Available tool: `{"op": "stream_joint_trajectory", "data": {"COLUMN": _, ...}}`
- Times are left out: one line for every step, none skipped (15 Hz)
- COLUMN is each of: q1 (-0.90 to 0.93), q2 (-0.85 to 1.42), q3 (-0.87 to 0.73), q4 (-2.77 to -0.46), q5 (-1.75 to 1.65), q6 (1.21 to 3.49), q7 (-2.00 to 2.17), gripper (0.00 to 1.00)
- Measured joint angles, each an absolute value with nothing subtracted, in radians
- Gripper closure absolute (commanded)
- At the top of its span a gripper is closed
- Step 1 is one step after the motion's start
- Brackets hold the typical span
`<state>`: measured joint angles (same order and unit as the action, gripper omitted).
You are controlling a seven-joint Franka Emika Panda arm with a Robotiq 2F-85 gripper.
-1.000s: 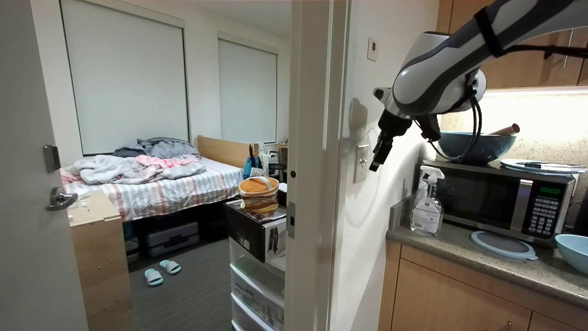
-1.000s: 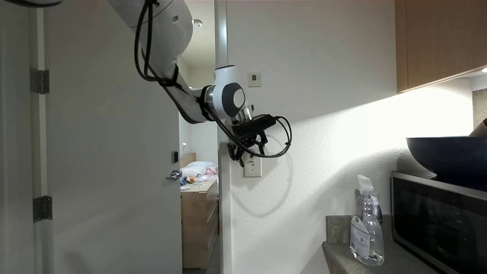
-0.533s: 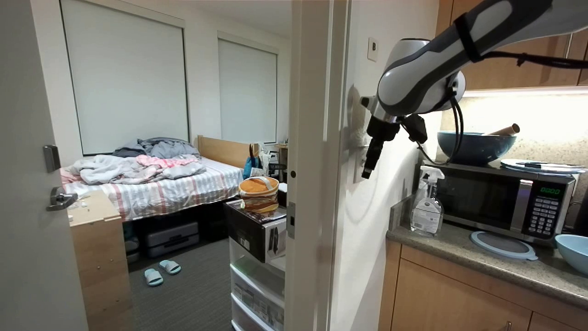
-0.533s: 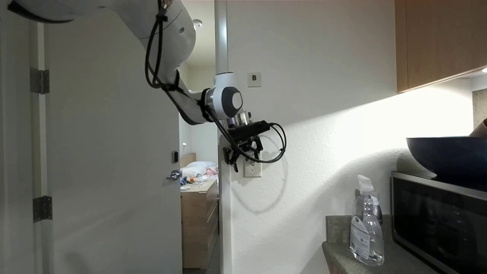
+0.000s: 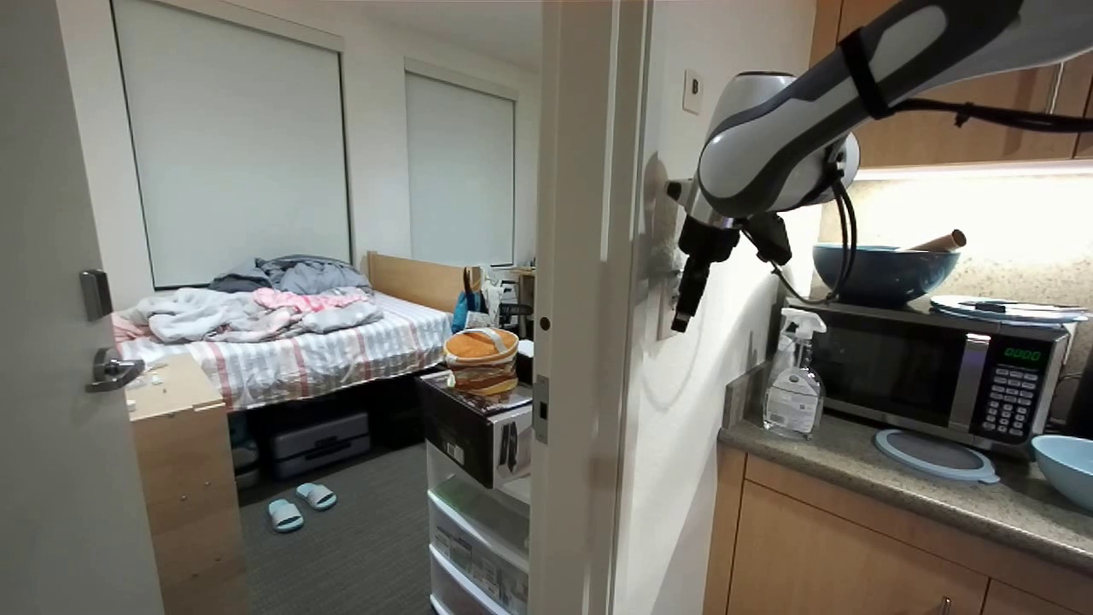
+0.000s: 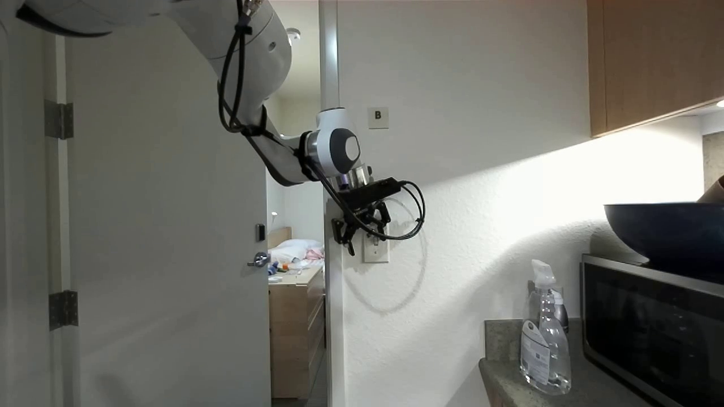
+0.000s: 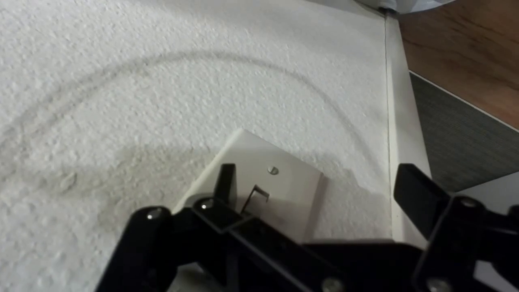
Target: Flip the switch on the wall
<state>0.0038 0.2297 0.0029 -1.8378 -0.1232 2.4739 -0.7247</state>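
My gripper (image 7: 318, 180) hangs just in front of the switch (image 7: 282, 188), an upright off-white plate fixed on the wall (image 6: 481, 118). Its fingers (image 7: 226, 184) stand wide apart – one overlaps the switch in the wrist view and partly hides the slot (image 7: 259, 191), the other is out past the switch's edge, on the side of the door frame (image 5: 589, 256). Whether the first finger touches the switch or only hovers before it, I cannot tell. A screw (image 7: 273, 170) shows just beside the slot in the wrist view. My arm (image 6: 263, 68) reaches down to the switch from above, and a thin curved shadow (image 7: 202, 53) arcs around the switch on the wall. Straight above the switch I see a sign (image 6: 378, 118) lettered B. In both exterior views a spray bottle (image 5: 792, 403) stands on the tabletop (image 5: 847, 461) – lower than the switch and to its right. Farther right of the switch is the microwave (image 5: 888, 363), and on top of it a dark blue bowl (image 5: 914, 273) with a brown cylindrical thing (image 5: 943, 242) sticking out
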Motion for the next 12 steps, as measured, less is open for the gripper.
{"op": "stream_joint_trajectory", "data": {"q1": 0.004, "q2": 0.229, "q3": 0.003, "q4": -1.838, "q5": -0.126, "q6": 2.474, "q7": -0.725, "gripper": 0.0}}
{"op": "stream_joint_trajectory", "data": {"q1": 0.004, "q2": 0.229, "q3": 0.004, "q4": -1.838, "q5": -0.13, "q6": 2.473, "q7": -0.725, "gripper": 0.0}}
{"op": "stream_joint_trajectory", "data": {"q1": 0.004, "q2": 0.229, "q3": 0.004, "q4": -1.838, "q5": -0.134, "q6": 2.472, "q7": -0.724, "gripper": 0.0}}
{"op": "stream_joint_trajectory", "data": {"q1": 0.004, "q2": 0.228, "q3": 0.005, "q4": -1.838, "q5": -0.138, "q6": 2.47, "q7": -0.722, "gripper": 0.0}}
{"op": "stream_joint_trajectory", "data": {"q1": 0.005, "q2": 0.226, "q3": 0.007, "q4": -1.838, "q5": -0.14, "q6": 2.467, "q7": -0.711, "gripper": 0.0}}
{"op": "stream_joint_trajectory", "data": {"q1": 0.007, "q2": 0.221, "q3": 0.011, "q4": -1.838, "q5": -0.142, "q6": 2.457, "q7": -0.685, "gripper": 0.0}}
{"op": "stream_joint_trajectory", "data": {"q1": 0.013, "q2": 0.215, "q3": 0.012, "q4": -1.837, "q5": -0.148, "q6": 2.443, "q7": -0.643, "gripper": 0.0}}
{"op": "stream_joint_trajectory", "data": {"q1": 0.019, "q2": 0.207, "q3": 0.012, "q4": -1.836, "q5": -0.164, "q6": 2.429, "q7": -0.592, "gripper": 0.0}}
{"op": "stream_joint_trajectory", "data": {"q1": 0.026, "q2": 0.198, "q3": 0.014, "q4": -1.836, "q5": -0.173, "q6": 2.404, "q7": -0.539, "gripper": 0.0}}
{"op": "stream_joint_trajectory", "data": {"q1": 0.033, "q2": 0.189, "q3": 0.016, "q4": -1.836, "q5": -0.173, "q6": 2.379, "q7": -0.498, "gripper": 0.0}}
{"op": "stream_joint_trajectory", "data": {"q1": 0.04, "q2": 0.182, "q3": 0.019, "q4": -1.836, "q5": -0.173, "q6": 2.361, "q7": -0.472, "gripper": 0.0}}
{"op": "stream_joint_trajectory", "data": {"q1": 0.044, "q2": 0.178, "q3": 0.02, "q4": -1.836, "q5": -0.173, "q6": 2.354, "q7": -0.459, "gripper": 0.0}}
